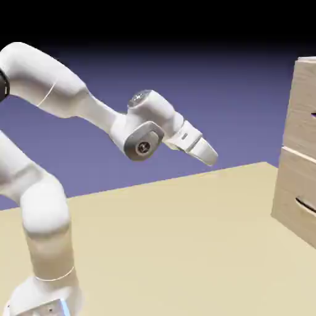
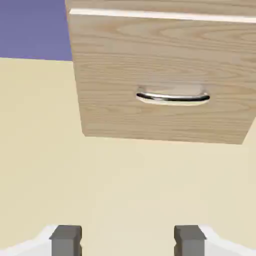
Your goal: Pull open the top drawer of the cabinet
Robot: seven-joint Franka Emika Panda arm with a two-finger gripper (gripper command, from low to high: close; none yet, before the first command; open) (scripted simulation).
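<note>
Blue-violet backdrop; tool gaping, well apart from the top drawer at three o'clock in the exterior view. Too low an approach — perhaps; depth reads poorly — could snag the lower handle.

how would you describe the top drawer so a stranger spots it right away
The cabinet stands on the pale table at the exterior view's right edge, two wood-grain drawer fronts showing. The top drawer is the upper one, above the pale seam, with a dark handle partly cut off by the picture's edge; the lower one's curved handle shows more fully.
</note>
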